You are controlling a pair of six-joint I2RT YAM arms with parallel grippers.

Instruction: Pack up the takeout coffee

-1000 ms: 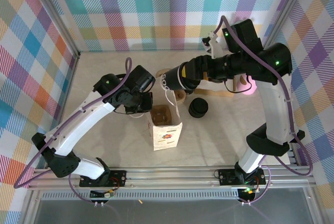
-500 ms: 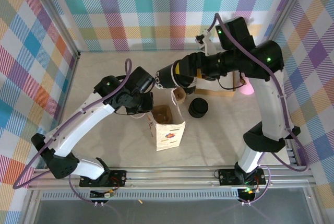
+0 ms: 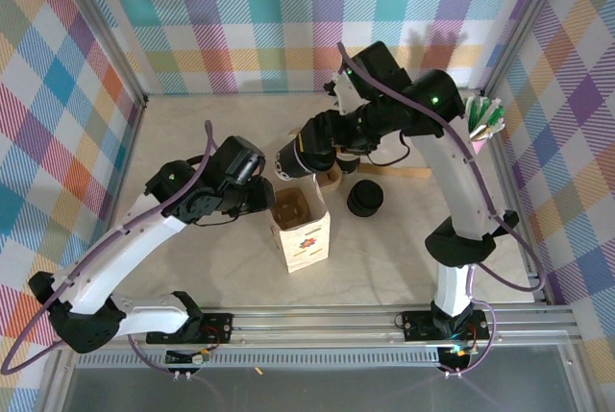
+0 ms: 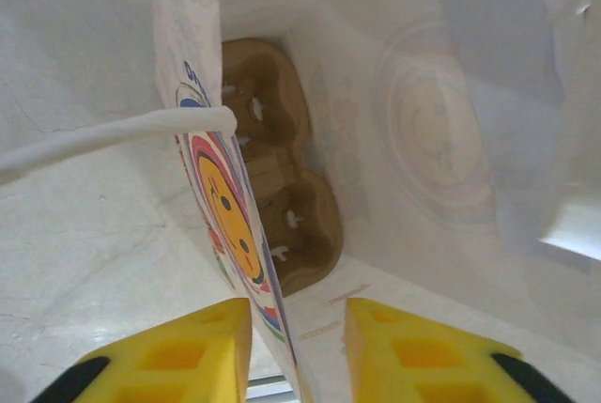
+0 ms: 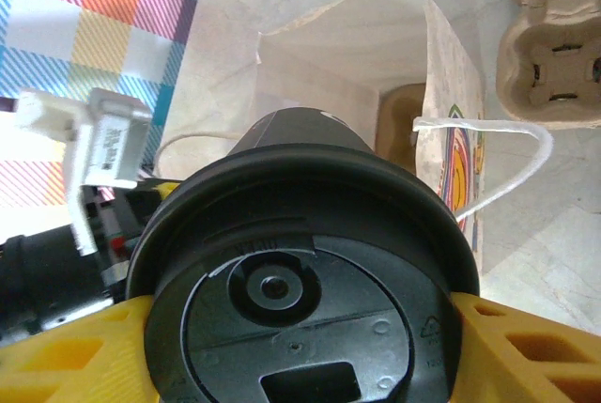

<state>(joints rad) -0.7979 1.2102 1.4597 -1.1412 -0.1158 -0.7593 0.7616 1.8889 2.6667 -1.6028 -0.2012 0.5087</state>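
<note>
Paper bag (image 4: pixel 225 206) wall between parted fingers of left gripper (image 4: pixel 297 333); right gripper (image 5: pixel 300 351) clamped on takeout coffee (image 5: pixel 300 234)

The top camera looks down from above the near edge over the whole surface (image 3: pixel 183 119). Both wrist cameras look closely down into the bag (image 3: pixel 300 230), the left along its left wall, the right past the coffee (image 5: pixel 300 328).

cup carrier (image 4: pixel 300 215) in paper bag (image 3: pixel 306 239) | takeout coffee (image 5: pixel 300 318) behind and above bag | lid stack (image 3: pixel 365 198) right of bag
</note>
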